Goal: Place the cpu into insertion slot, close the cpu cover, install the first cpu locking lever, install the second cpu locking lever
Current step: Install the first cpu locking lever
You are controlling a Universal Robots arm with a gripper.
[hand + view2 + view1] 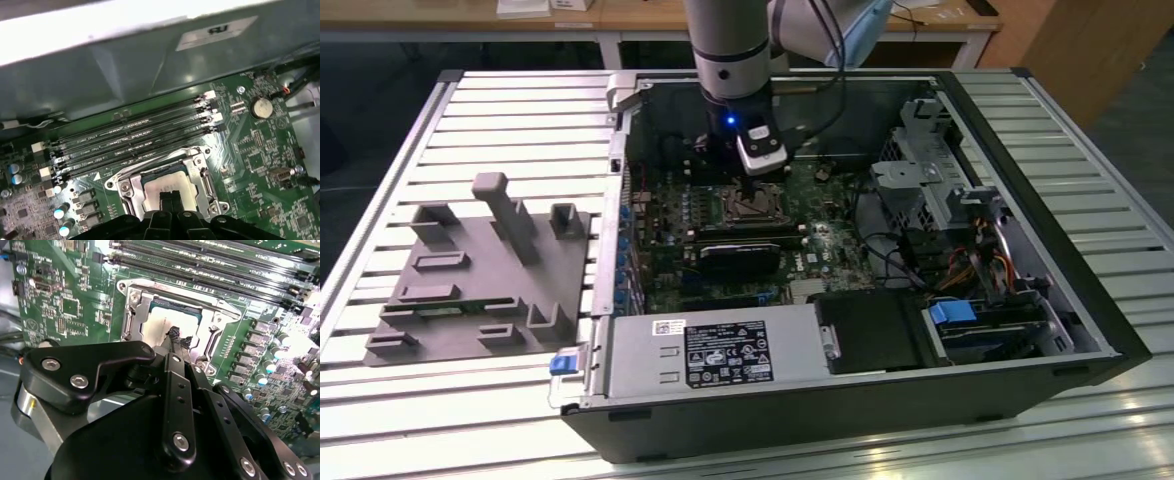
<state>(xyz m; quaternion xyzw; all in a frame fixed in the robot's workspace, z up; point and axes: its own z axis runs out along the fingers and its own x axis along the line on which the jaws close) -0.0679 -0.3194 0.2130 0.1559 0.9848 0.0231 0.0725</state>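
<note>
Left third of the exterior view: a grey fixture block [478, 268] is sitting on the slatted table [400, 140], well apart from the work. Centre of that frame: the open computer case [854, 400] is lying on its side, and the arm is reaching down into it, with the gripper [750, 190] hanging just over the insertion slot [750, 205] on the green motherboard [821, 245]. In the second wrist view the fingers [176, 342] are drawn narrow, tips close together and pressing at or just above the cpu [172, 322], which is lying flat in the socket at upper centre; whether they are pinching anything I cannot tell. The cpu cover [200, 302] is lying down around the chip as a silvery frame, its window showing the pale lid. Above it the memory slots [215, 260] are running along the upper edge. Judgement on handling: the chip is looking light, rigid and slick-topped, with fragile contacts underneath, so it is best held by its opposite edges and kept level; the cover is thin sheet metal, stiff but springy, best pushed near its free edge.
</note>
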